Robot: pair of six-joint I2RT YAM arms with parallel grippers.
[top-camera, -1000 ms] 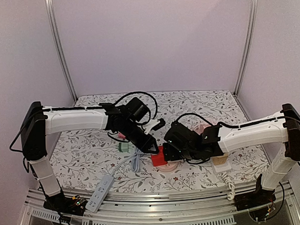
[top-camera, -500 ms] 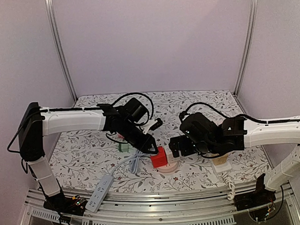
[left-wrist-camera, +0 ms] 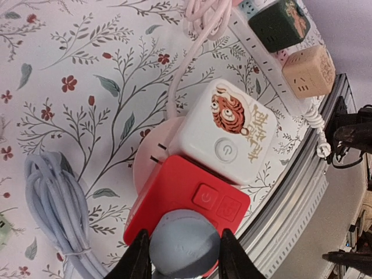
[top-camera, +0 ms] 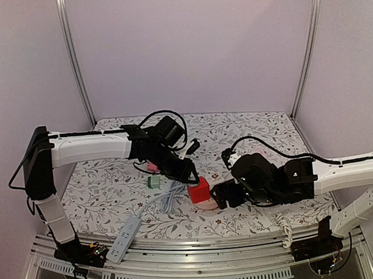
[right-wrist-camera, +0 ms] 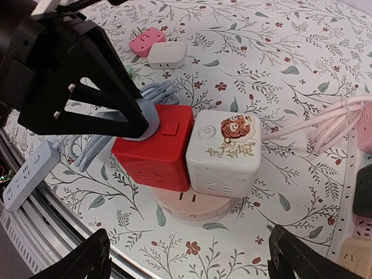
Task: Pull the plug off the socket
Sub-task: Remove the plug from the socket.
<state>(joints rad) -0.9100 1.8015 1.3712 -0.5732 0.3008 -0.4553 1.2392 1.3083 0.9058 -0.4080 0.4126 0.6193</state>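
Note:
A grey round plug (left-wrist-camera: 185, 247) sits on top of a red cube socket (left-wrist-camera: 186, 197). My left gripper (left-wrist-camera: 185, 256) is shut on the plug, one finger on each side. The red cube stands beside a white tiger-print cube (left-wrist-camera: 229, 136) on a round pink base (left-wrist-camera: 145, 168). In the top view the left gripper (top-camera: 186, 173) is over the red cube (top-camera: 200, 191). My right gripper (top-camera: 218, 196) is just right of the cubes. In the right wrist view it (right-wrist-camera: 195, 261) is wide open and empty, in front of the red cube (right-wrist-camera: 157, 142), plug (right-wrist-camera: 146, 119) and white cube (right-wrist-camera: 226, 151).
A coiled grey cable (top-camera: 169, 198) and a white power strip (top-camera: 124, 239) lie left of the cubes. A small green cube (top-camera: 154, 182) lies nearby. Pink (right-wrist-camera: 148, 40) and white (right-wrist-camera: 167, 55) plugs lie behind. A strip with green (left-wrist-camera: 279, 23) and beige (left-wrist-camera: 308, 70) cubes runs along the right.
My right gripper has drawn back from the red cube to the right and risen higher. My left gripper has stayed on the plug, shifting slightly up and back.

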